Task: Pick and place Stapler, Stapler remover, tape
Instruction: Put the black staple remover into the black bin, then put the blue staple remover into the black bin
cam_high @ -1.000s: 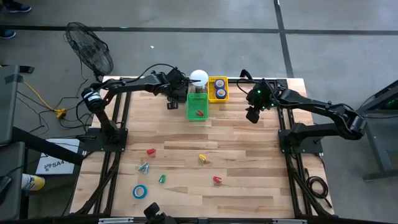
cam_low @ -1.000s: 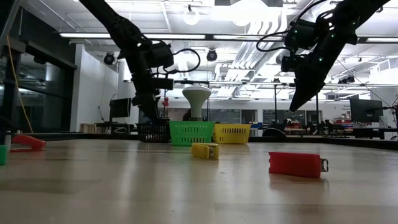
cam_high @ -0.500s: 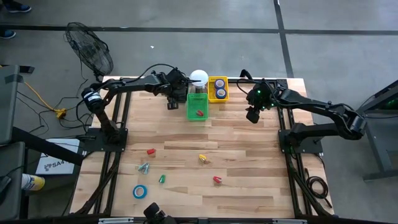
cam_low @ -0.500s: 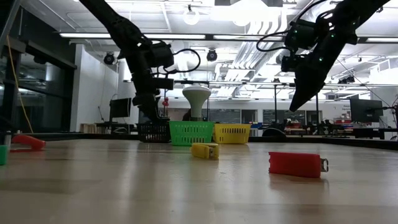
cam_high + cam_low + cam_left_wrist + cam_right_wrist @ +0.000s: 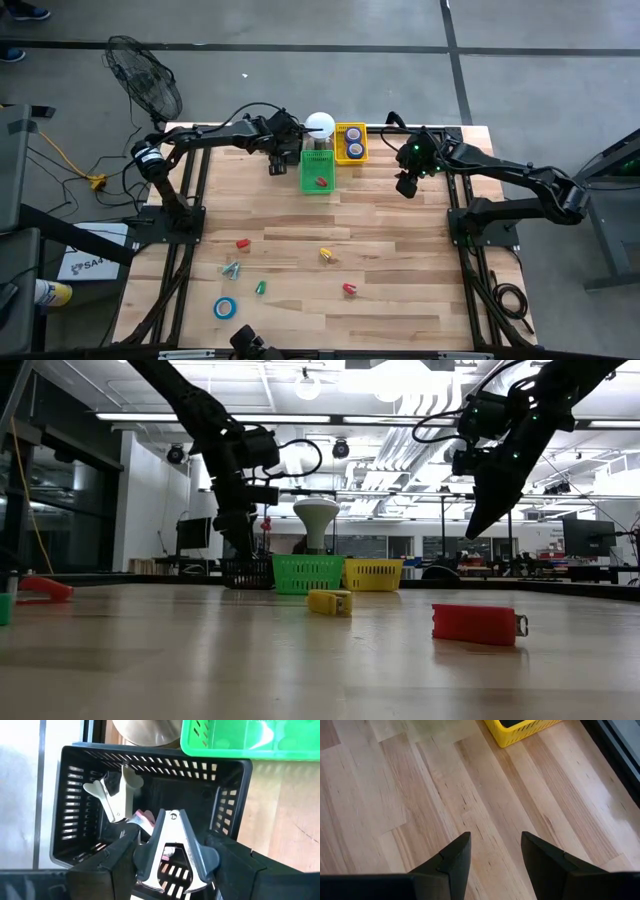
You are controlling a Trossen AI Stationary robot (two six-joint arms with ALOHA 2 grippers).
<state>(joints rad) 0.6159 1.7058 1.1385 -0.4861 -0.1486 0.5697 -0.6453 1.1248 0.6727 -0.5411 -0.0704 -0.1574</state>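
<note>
Left gripper [image 5: 276, 160] is at the upper middle of the high view, over the black basket [image 5: 80, 805], which sits just left of the green basket [image 5: 318, 172]. In the left wrist view a black-and-silver staple remover [image 5: 172, 855] sits right in that gripper, above the basket's open top, near its lower rim in frame. Can't tell whether the gripper is clamping it or has let go; the remover's wings are at or against the gripper either side.

A second staple remover [image 5: 116, 795] lies inside the same basket, upper left of that frame, with a pink item [image 5: 145, 817] partly hidden beside it.

Right gripper [image 5: 495, 837] is open and holds nothing. It hangs above bare wood of the table [image 5: 400, 300], right of the yellow basket [image 5: 350, 130], well apart from all loose items. Only the basket's corner shows at the top of the right wrist view.

Task items:
- two blue tape rolls [image 5: 352, 143] in the yellow basket
- a small red item [image 5: 320, 182] in the green basket
- loose blue tape roll [image 5: 225, 307] at the lower left of the table
- yellow stapler [image 5: 329, 602] mid-table
- red stapler [image 5: 476, 624] lower right of the yellow one in the high view
- another red piece [image 5: 242, 243] left of centre

The loose items are all far from both grippers. A white round-topped jar [image 5: 319, 124] stands just behind the green basket.
</note>
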